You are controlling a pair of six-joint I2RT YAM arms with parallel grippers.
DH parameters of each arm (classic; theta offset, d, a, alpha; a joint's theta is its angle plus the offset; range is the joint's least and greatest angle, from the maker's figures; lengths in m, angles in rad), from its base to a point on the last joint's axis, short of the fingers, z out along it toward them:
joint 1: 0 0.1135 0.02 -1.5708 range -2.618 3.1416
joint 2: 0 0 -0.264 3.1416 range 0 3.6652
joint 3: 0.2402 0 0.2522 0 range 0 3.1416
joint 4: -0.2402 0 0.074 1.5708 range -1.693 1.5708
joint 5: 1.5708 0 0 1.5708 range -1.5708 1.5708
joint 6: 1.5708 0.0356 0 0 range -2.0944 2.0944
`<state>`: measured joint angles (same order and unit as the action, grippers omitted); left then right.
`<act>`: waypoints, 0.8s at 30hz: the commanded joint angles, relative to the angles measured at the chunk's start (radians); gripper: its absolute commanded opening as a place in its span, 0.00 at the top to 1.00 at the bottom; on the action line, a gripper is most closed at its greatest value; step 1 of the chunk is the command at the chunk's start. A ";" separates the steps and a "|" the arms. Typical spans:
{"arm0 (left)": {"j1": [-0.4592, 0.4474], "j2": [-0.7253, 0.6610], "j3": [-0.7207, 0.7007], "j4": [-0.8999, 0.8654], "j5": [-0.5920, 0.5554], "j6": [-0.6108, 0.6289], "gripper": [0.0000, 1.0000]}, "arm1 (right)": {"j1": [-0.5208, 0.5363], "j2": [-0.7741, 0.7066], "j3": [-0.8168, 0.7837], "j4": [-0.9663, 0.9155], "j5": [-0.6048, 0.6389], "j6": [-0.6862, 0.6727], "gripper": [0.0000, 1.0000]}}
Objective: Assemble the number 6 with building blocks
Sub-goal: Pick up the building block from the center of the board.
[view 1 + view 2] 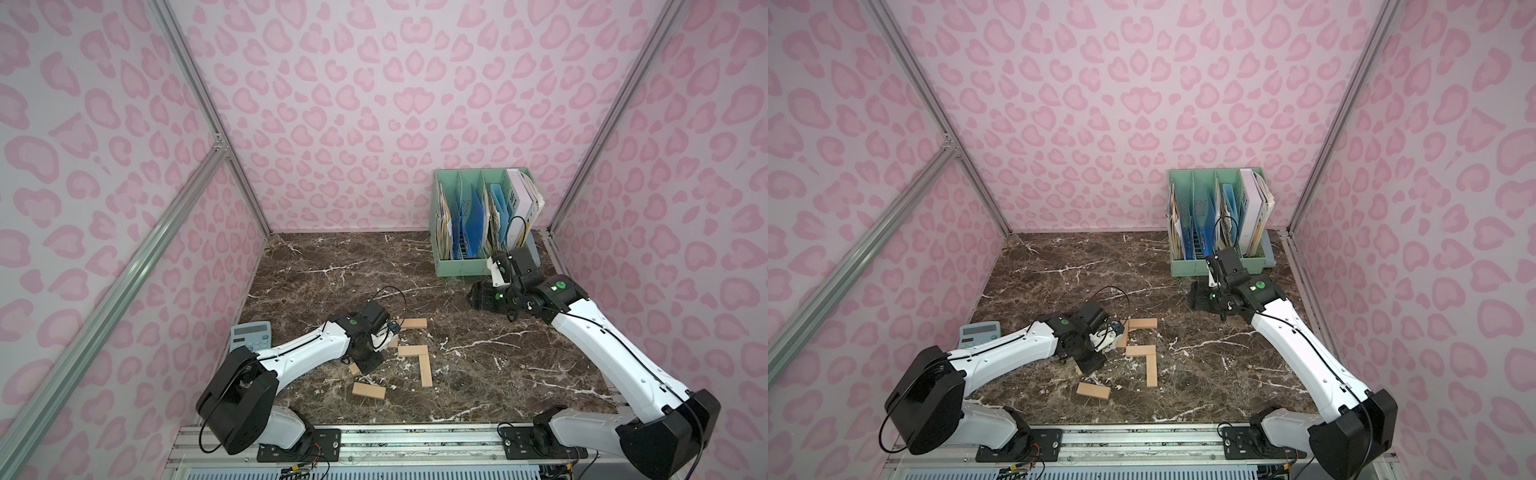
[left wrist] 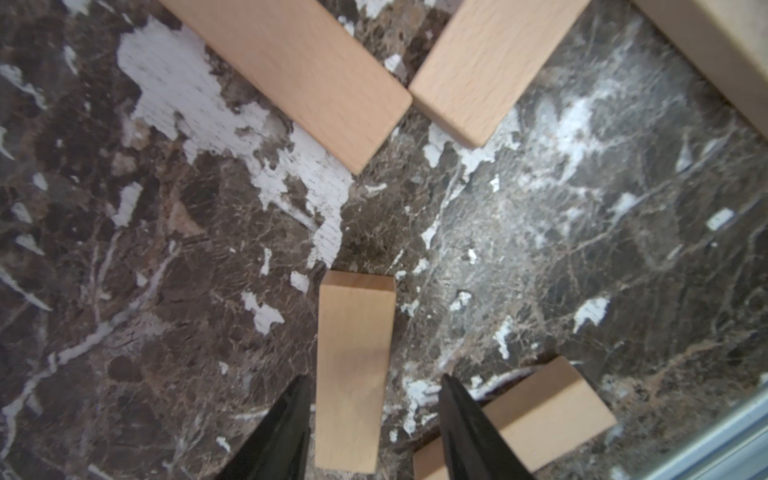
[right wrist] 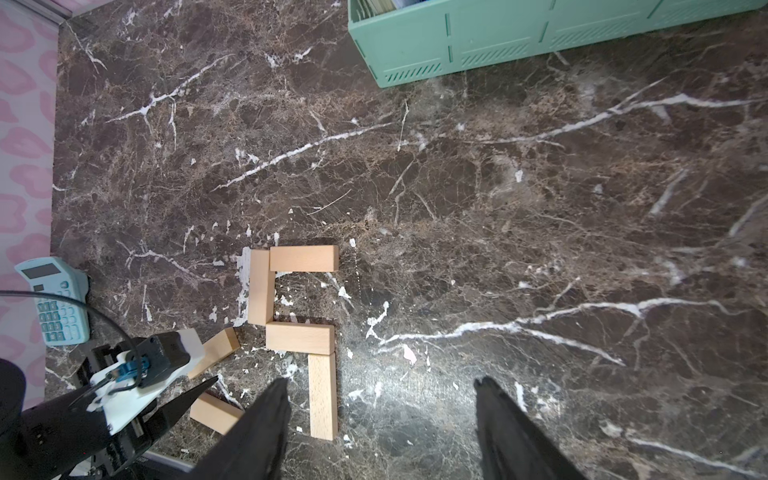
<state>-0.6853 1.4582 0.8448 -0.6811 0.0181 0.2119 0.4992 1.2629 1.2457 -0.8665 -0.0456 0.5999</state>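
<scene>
While the right claw (image 3: pixel 382 380) hangs released over the bare table (image 3: pixel 540 249), jaws wide apart with nothing between them, the left claw (image 2: pixel 374 376) is down among the wooden planks (image 1: pixel 1142 324) at the front left of the dark marble top. Four of them lie flat and joined at right angles: a top bar (image 3: pixel 303 257), a left upright (image 3: pixel 262 286) running from its end toward the front, a middle bar (image 3: pixel 300 337), and a right upright (image 3: pixel 322 397) below that bar's right end. Together the shape (image 1: pixel 412 350) reads more like a 5 than a 6. A fifth plank (image 2: pixel 355 374) lies between the left claw's black fingers (image 2: pixel 286 428) — one finger sits at its edge, the other stands off with marble showing between — so the claw straddles it, released rather than clenched. In both top views this plank is mostly hidden under the claw, just left of the shape. The sixth plank (image 1: pixel 368 390) lies loose and slightly askew nearer the front edge, apart from the rest. A blue calculator (image 1: pixel 250 334) sits by the left wall, and a green file holder (image 1: pixel 461 266) stands at the back right.
</scene>
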 commanded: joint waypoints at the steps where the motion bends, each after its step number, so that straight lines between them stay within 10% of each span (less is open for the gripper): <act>1: 0.001 0.013 0.008 -0.015 0.014 0.014 0.46 | 0.001 -0.002 0.000 0.003 0.007 0.006 0.28; 24: 0.052 0.072 0.003 -0.009 0.001 0.050 0.46 | -0.005 -0.012 -0.018 0.012 -0.002 -0.009 0.29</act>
<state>-0.6361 1.5169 0.8341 -0.6746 0.0002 0.2466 0.4973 1.2587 1.2301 -0.8539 -0.0502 0.5987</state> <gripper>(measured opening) 0.541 0.714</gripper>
